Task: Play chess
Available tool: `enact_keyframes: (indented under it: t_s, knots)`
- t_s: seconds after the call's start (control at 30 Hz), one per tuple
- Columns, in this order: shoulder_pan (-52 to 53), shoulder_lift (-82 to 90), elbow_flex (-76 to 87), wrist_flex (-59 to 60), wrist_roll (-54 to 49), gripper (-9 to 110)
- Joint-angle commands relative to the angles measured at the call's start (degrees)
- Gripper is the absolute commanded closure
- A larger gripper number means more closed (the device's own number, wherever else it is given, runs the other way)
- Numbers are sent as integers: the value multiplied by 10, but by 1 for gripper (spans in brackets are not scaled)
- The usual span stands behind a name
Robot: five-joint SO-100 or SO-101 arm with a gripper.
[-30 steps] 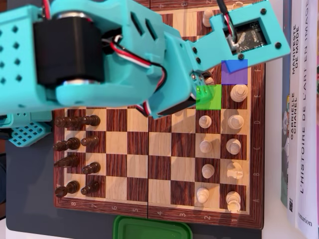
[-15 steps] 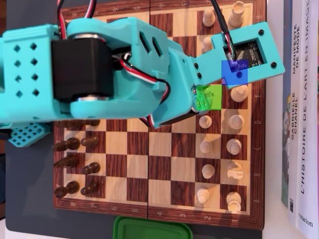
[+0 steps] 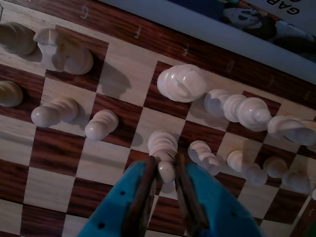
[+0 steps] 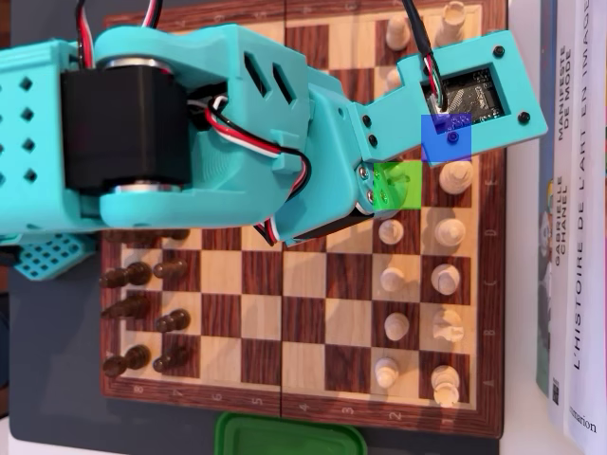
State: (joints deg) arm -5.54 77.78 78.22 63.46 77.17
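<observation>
My turquoise arm [image 4: 190,123] stretches over the wooden chessboard [image 4: 303,313] with books [image 4: 569,237] along its right edge in the overhead view, and my hand [image 3: 167,170] pinches the head of a white bishop [image 3: 163,148] standing in the white pieces' front row.

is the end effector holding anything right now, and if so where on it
In the wrist view the end effector has a white bishop between its fingers, around the bishop's head; whether it is clamped tight cannot be told.
</observation>
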Motion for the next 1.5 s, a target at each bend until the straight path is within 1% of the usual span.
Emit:
enact_keyframes:
  t_s: [0.0, 0.33, 0.5, 1.47]
  knots:
    - [-2, 32, -9, -6, 4, 97]
    - [-2, 31, -5, -7, 4, 97]
    - [-11, 35, 37, -49, 4, 97]
    - [-5, 36, 40, -49, 4, 97]
